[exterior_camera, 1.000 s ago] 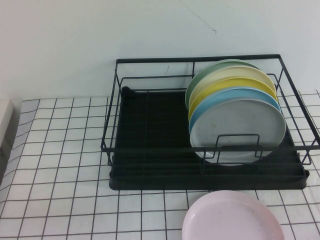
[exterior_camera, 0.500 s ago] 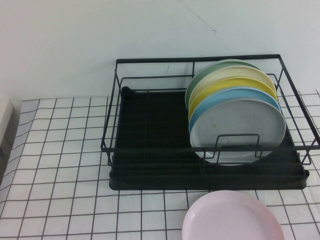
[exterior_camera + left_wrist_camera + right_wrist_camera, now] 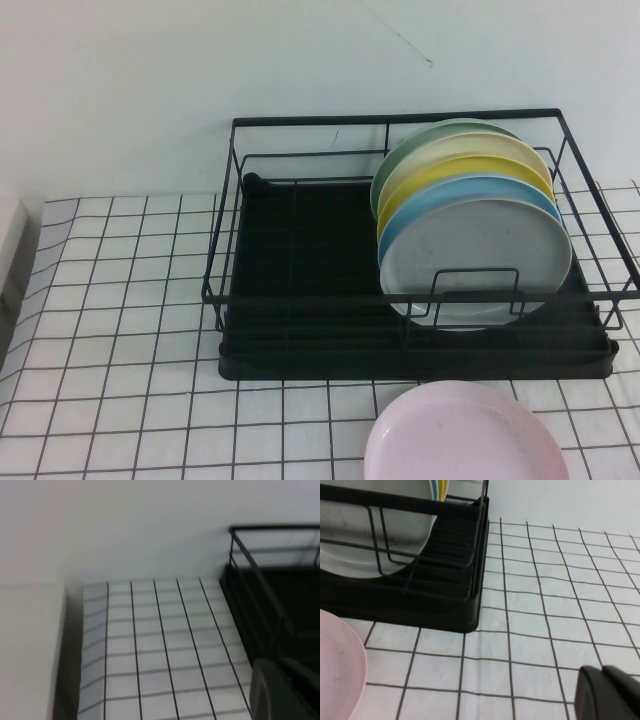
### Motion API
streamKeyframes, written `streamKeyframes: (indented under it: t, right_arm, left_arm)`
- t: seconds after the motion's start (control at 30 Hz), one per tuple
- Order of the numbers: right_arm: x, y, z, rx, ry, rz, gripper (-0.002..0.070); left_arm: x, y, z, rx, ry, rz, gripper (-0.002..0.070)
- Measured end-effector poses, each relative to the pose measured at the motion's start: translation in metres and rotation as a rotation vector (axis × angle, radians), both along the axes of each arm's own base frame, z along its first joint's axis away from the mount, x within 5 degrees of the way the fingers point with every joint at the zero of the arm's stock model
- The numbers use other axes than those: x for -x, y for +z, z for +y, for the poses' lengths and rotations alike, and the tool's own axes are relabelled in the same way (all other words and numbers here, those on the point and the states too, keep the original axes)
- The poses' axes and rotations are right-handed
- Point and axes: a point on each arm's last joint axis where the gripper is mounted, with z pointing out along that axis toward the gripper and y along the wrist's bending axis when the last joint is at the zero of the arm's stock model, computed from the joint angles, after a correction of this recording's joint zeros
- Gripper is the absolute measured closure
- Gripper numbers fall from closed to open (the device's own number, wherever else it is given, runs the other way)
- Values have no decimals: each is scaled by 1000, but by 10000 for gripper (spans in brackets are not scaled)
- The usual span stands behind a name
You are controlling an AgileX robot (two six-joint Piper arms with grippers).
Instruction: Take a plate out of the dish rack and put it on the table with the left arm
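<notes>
The pale grey plate (image 3: 475, 260) stands upright at the front of a row of plates in the right part of the black wire dish rack (image 3: 300, 335). Behind it stand a light blue, a yellow, a cream and a green plate. Neither arm shows in the high view. My left gripper (image 3: 281, 667) is shut and empty, high over the white tiled table (image 3: 150, 645), beside the rack's left end (image 3: 270, 590). My right gripper (image 3: 602, 674) is shut and empty over the table, off the rack's right front corner (image 3: 465, 615). The grey plate (image 3: 350, 540) also shows there.
A pale pink plate (image 3: 460, 435) lies flat on the table in front of the rack and shows in the right wrist view (image 3: 337, 665). A beige block (image 3: 27, 650) stands at the table's left edge. A white wall rises behind the rack.
</notes>
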Motion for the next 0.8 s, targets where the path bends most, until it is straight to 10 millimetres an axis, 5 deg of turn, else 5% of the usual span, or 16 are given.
streamKeyframes:
  t: [0.17, 0.4, 0.67, 0.8]
  right_arm:
    - [0, 0, 0, 0, 0, 0, 678]
    - [0, 0, 0, 0, 0, 0, 678]
    - [0, 0, 0, 0, 0, 0, 678]
    - [0, 0, 0, 0, 0, 0, 678]
  left_arm:
    - [-39, 27, -20, -120, -219, 199, 678]
    - [-104, 53, -55, -139, -570, 125, 678]
    - [-171, 44, -89, -216, -759, 16, 667]
    - [-190, 33, -124, -279, -856, -24, 542]
